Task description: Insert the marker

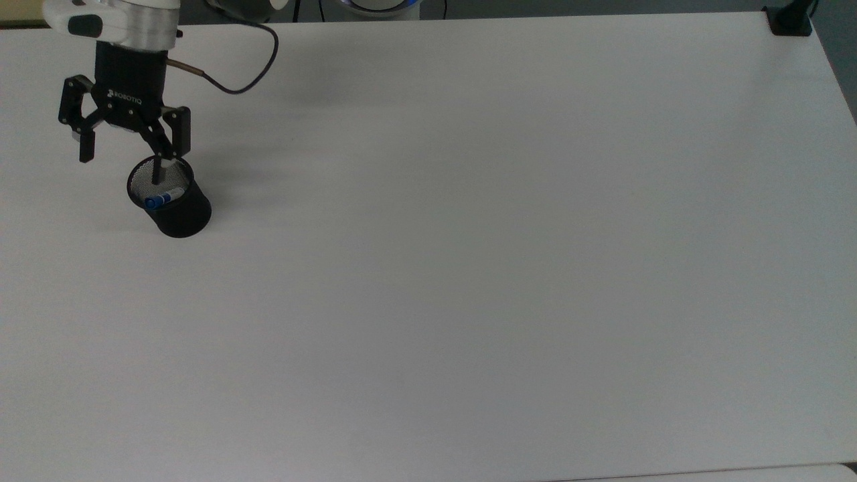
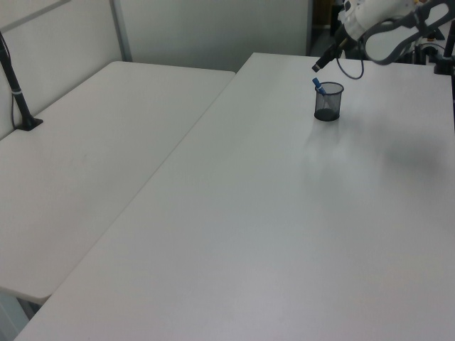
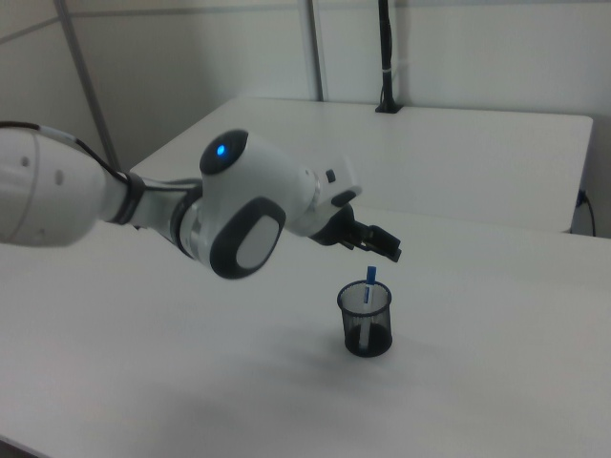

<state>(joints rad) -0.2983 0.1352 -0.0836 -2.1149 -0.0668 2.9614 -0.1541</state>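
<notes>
Black wire mesh forms the cup (image 1: 175, 201) that stands upright on the white surface (image 1: 469, 268), near the top view's upper left corner. Inside it sits the marker (image 1: 163, 197), leaning against the rim; the top view shows its white barrel and blue cap lying across the cup mouth, and the right view shows the marker (image 3: 370, 283) with its blue end rising just above the rim of the cup (image 3: 366, 322). In the left view the marker (image 2: 319, 86) tilts toward the left view's left, its blue tip clear of the cup (image 2: 328, 101). The tool (image 1: 122, 149) hangs above the cup, its two black fingers spread wide apart and holding nothing; one fingertip overlaps the cup mouth in the top view, though whether it reaches inside the rim cannot be settled from this angle. In the right view the tool (image 3: 379, 242) sits just above and to the right view's left of the marker top, apart from it. A black cable (image 1: 241, 73) loops from the wrist over the surface. A black post base (image 1: 790, 20) stands at the far corner in the top view.
</notes>
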